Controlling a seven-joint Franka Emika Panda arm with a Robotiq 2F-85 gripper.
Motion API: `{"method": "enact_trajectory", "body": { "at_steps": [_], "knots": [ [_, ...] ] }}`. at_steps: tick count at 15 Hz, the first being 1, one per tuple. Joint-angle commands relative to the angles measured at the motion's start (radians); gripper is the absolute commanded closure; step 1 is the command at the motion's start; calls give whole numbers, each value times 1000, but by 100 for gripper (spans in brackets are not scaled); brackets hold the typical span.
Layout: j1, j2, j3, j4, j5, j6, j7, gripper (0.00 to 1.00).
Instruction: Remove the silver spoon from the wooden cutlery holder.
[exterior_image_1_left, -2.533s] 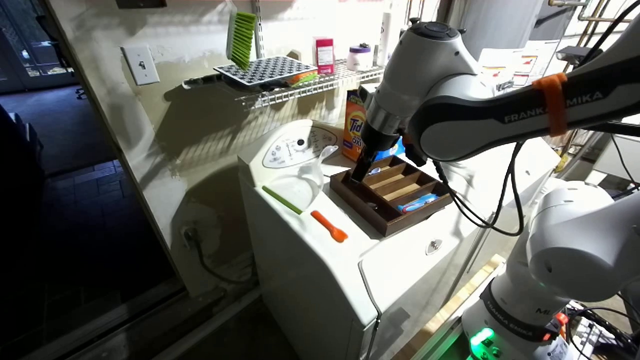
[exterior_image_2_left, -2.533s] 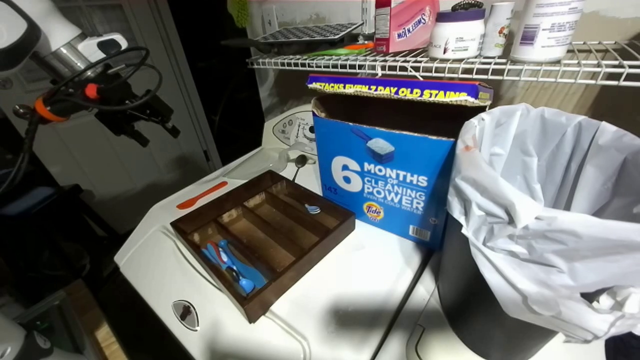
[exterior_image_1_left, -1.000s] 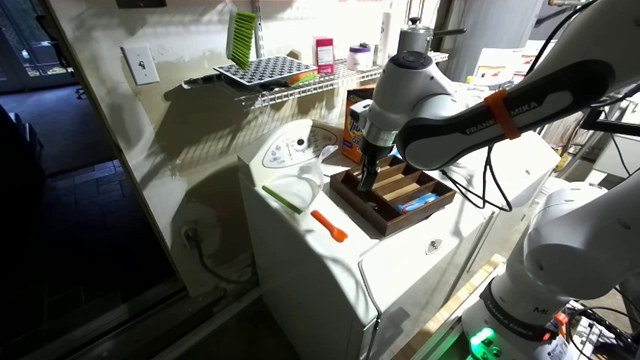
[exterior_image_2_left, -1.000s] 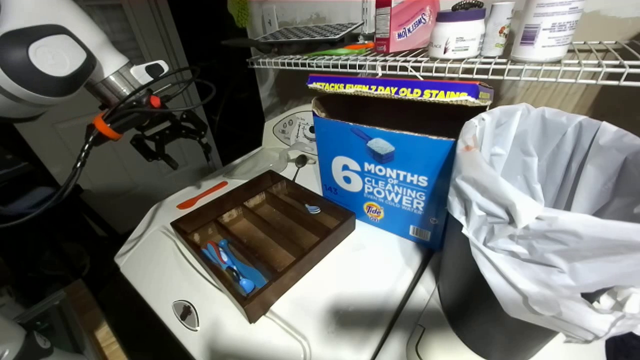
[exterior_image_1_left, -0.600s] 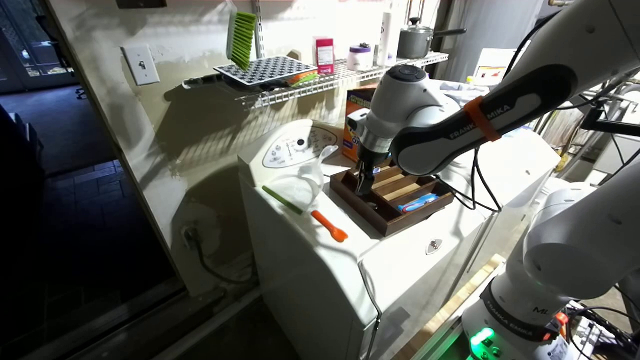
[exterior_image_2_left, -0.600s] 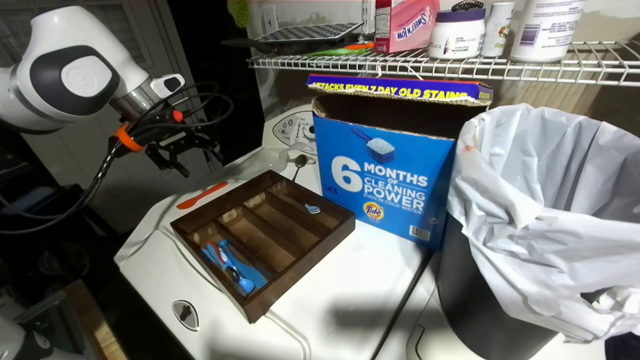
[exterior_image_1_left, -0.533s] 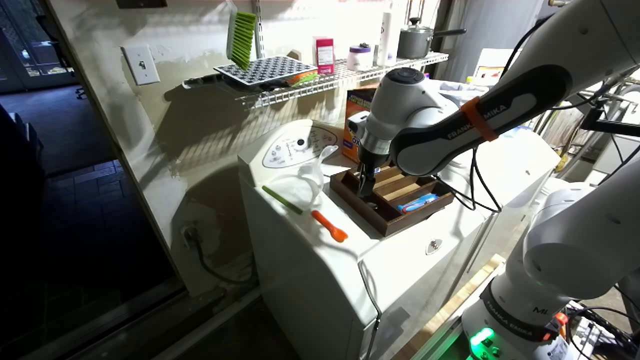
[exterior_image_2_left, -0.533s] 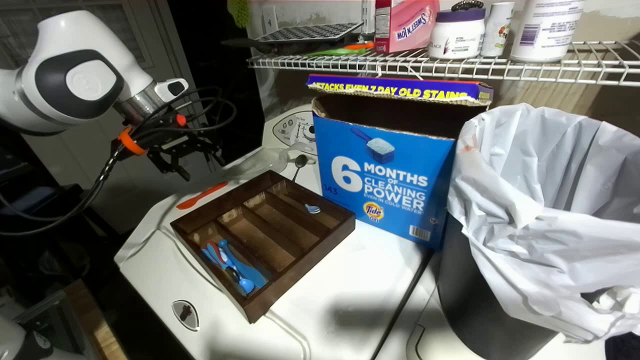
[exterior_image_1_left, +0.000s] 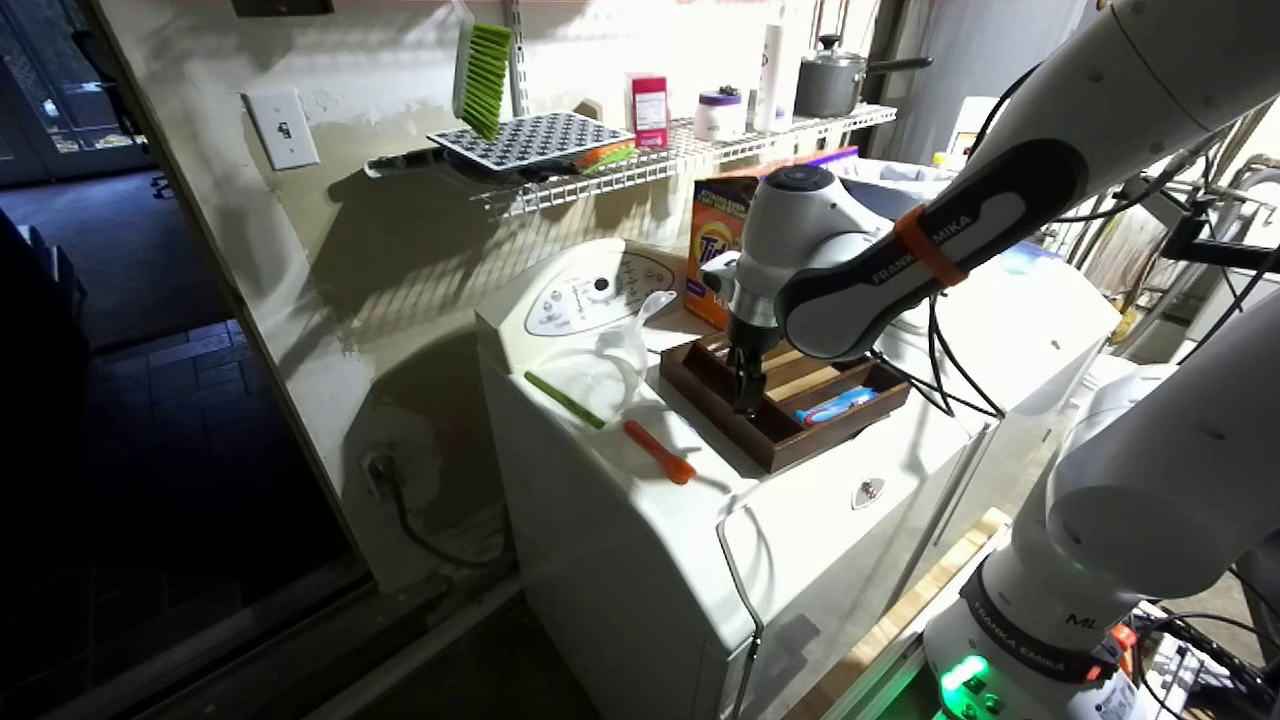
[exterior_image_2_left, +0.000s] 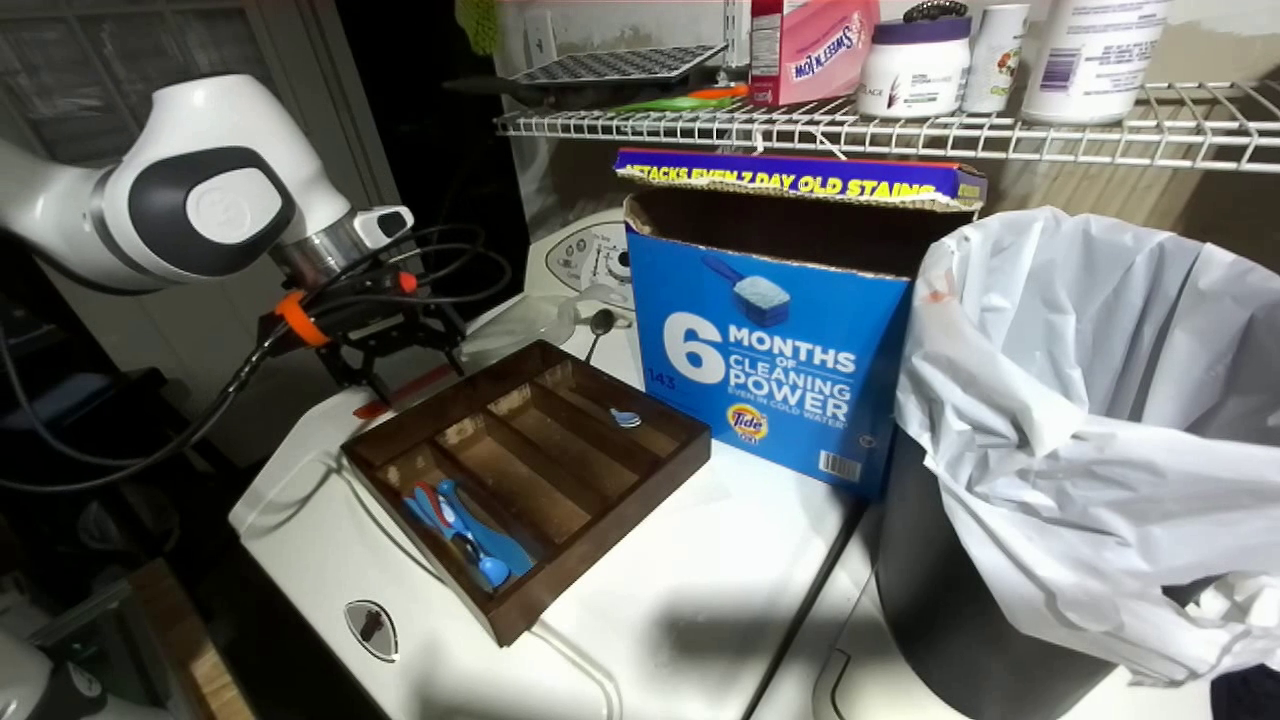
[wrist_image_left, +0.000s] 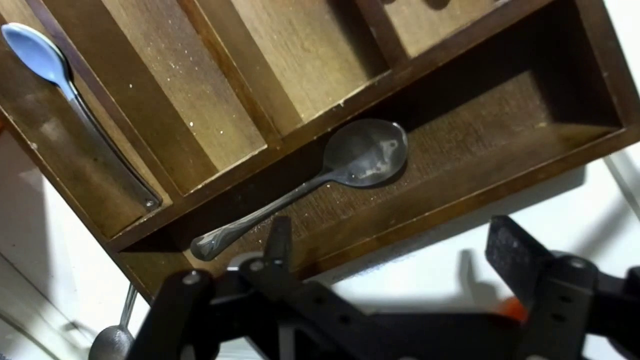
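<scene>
The silver spoon (wrist_image_left: 367, 152) lies in the long side compartment of the wooden cutlery holder (wrist_image_left: 395, 80), in the wrist view. The holder also shows in both exterior views, with its outer wall (exterior_image_1_left: 830, 443) and its near wall (exterior_image_2_left: 605, 545) visible. The silver spoon is hidden in both exterior views. My gripper (wrist_image_left: 390, 227) is open and empty. It is above the holder's outer edge; one finger is near the spoon's handle, the other over the white machine top. It shows low over the holder's side in exterior views (exterior_image_1_left: 746, 405) (exterior_image_2_left: 420, 385).
A blue-tipped spoon (exterior_image_2_left: 626, 418) and several blue utensils (exterior_image_2_left: 470, 535) lie in other compartments. Another metal spoon (exterior_image_2_left: 601, 322) lies outside the holder. An orange utensil (exterior_image_1_left: 660, 455), a Tide box (exterior_image_2_left: 770, 350), a lined bin (exterior_image_2_left: 1000, 560) and a wire shelf (exterior_image_2_left: 860, 135) are nearby.
My gripper has moved down and along the holder's outer side compartment, over the spoon's area, and turned somewhat. It stays open. The holder and utensils have not moved.
</scene>
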Motion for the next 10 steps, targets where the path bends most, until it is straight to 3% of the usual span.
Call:
{"method": "enact_trajectory", "body": {
  "at_steps": [1, 10],
  "knots": [
    [-10, 32, -16, 0, 19, 12, -83, 0],
    [-36, 73, -40, 1, 35, 45, -182, 0]
  ]
}}
